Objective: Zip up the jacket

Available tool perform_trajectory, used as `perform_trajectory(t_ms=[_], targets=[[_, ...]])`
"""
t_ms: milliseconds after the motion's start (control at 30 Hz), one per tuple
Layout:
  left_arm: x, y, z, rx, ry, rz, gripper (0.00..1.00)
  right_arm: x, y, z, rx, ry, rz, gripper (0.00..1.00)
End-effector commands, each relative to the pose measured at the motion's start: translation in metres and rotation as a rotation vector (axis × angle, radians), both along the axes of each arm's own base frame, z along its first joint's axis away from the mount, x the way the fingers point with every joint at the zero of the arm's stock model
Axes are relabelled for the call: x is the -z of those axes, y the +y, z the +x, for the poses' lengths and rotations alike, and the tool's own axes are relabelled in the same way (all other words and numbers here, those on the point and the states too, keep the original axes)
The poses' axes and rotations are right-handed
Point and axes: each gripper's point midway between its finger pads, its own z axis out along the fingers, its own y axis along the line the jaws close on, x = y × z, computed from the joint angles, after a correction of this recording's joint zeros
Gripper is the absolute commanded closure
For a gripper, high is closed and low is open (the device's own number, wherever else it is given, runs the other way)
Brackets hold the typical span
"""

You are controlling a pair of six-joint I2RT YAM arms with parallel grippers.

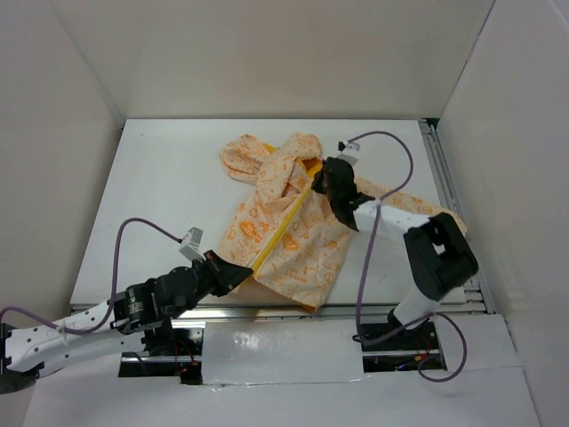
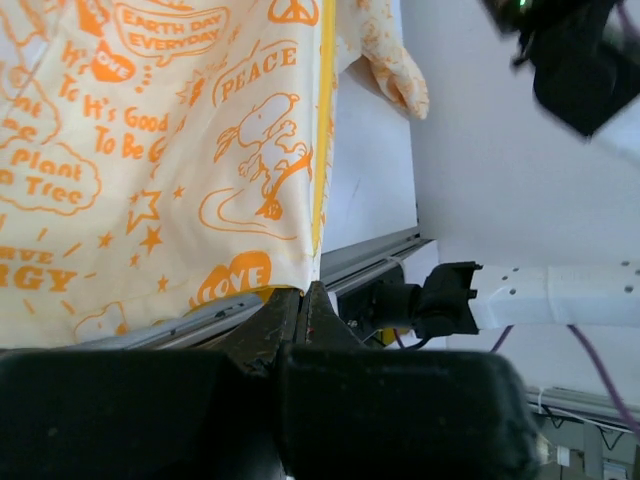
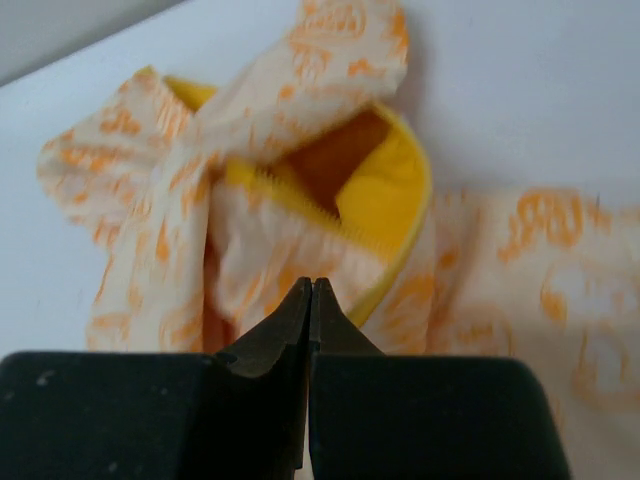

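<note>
The cream jacket with orange print lies in the middle of the table, hood at the far end. Its yellow zipper strip runs straight and taut between my two grippers. My left gripper is shut on the bottom hem at the foot of the zipper; the left wrist view shows the hem entering the shut tips. My right gripper is shut near the top of the zipper by the collar. In the right wrist view its tips hide the pull, with open teeth and yellow lining beyond.
The jacket's hem hangs at the table's near edge rail. A sleeve lies under my right arm. White walls enclose the table on three sides. The right arm's base link shows in the left wrist view.
</note>
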Motion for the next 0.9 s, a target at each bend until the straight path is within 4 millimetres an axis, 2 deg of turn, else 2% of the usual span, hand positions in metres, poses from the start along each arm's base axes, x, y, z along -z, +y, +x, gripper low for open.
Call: perform_trajectory(t_ms=[0, 33, 67, 100, 133, 167, 200, 233, 267, 300, 333, 367, 433, 467, 500, 567, 600, 667, 700, 767, 800, 833, 867], targets=[[-0.005, 0.003, -0.014, 0.042, 0.051, -0.022, 1.0, -0.057, -0.048, 0.083, 0.126, -0.157, -0.081, 1.0], [-0.003, 0.003, -0.014, 0.041, 0.049, -0.021, 1.0, -0.034, -0.046, 0.098, 0.101, -0.111, -0.096, 1.0], [-0.002, 0.003, -0.014, 0.039, 0.056, -0.027, 1.0, -0.033, -0.055, 0.115, 0.103, -0.114, -0.099, 1.0], [0.001, 0.002, -0.015, 0.047, 0.051, -0.022, 1.0, -0.067, -0.053, 0.141, 0.095, -0.179, -0.087, 1.0], [0.001, 0.002, -0.014, 0.044, 0.046, -0.019, 1.0, -0.034, -0.052, 0.158, 0.079, -0.118, -0.108, 1.0], [0.004, 0.002, -0.014, 0.045, 0.051, -0.007, 1.0, -0.032, -0.058, 0.175, 0.083, -0.114, -0.119, 1.0], [0.003, 0.001, -0.014, 0.049, 0.05, 0.003, 1.0, -0.068, -0.057, 0.2, 0.087, -0.164, -0.103, 1.0], [0.005, 0.001, -0.014, 0.046, 0.059, 0.011, 1.0, -0.065, -0.056, 0.213, 0.08, -0.162, -0.11, 1.0], [0.003, 0.0, -0.013, 0.048, 0.051, 0.013, 1.0, -0.033, -0.054, 0.231, 0.063, -0.118, -0.136, 1.0], [0.007, -0.002, -0.014, 0.056, 0.056, 0.03, 1.0, -0.078, -0.051, 0.252, 0.075, -0.214, -0.116, 1.0], [0.01, -0.003, -0.014, 0.058, 0.067, 0.035, 1.0, -0.07, -0.051, 0.261, 0.071, -0.187, -0.124, 1.0], [0.012, -0.004, -0.013, 0.066, 0.046, 0.06, 1.0, -0.081, -0.045, 0.281, 0.062, -0.228, -0.109, 1.0], [0.014, -0.011, -0.01, 0.077, 0.029, 0.084, 1.0, -0.08, -0.048, 0.293, 0.067, -0.234, -0.101, 1.0], [0.015, -0.013, -0.008, 0.08, 0.014, 0.107, 1.0, -0.094, -0.044, 0.298, 0.054, -0.276, -0.091, 1.0], [0.019, -0.016, -0.004, 0.067, 0.03, 0.132, 1.0, -0.089, -0.047, 0.304, 0.061, -0.292, -0.083, 1.0], [0.033, -0.015, -0.002, 0.034, 0.085, 0.173, 1.0, -0.091, -0.052, 0.306, 0.066, -0.316, -0.069, 1.0], [0.045, -0.016, 0.0, 0.019, 0.114, 0.214, 1.0, -0.093, -0.061, 0.309, 0.079, -0.331, -0.063, 1.0], [0.058, -0.021, 0.002, 0.01, 0.144, 0.245, 1.0, -0.098, -0.068, 0.312, 0.085, -0.351, -0.051, 1.0], [0.056, -0.026, 0.003, 0.01, 0.145, 0.226, 1.0, -0.092, -0.077, 0.317, 0.102, -0.355, -0.053, 1.0], [0.067, -0.032, 0.003, 0.031, 0.157, 0.24, 1.0, -0.101, -0.085, 0.321, 0.116, -0.381, -0.039, 1.0], [0.071, -0.033, 0.004, 0.046, 0.193, 0.226, 1.0, -0.098, -0.089, 0.324, 0.117, -0.383, -0.032, 1.0], [0.069, -0.036, 0.008, 0.065, 0.184, 0.204, 1.0, -0.099, -0.093, 0.324, 0.117, -0.387, -0.016, 1.0], [0.078, -0.027, 0.018, 0.029, 0.226, 0.204, 1.0, -0.096, -0.094, 0.324, 0.109, -0.376, -0.017, 1.0]])
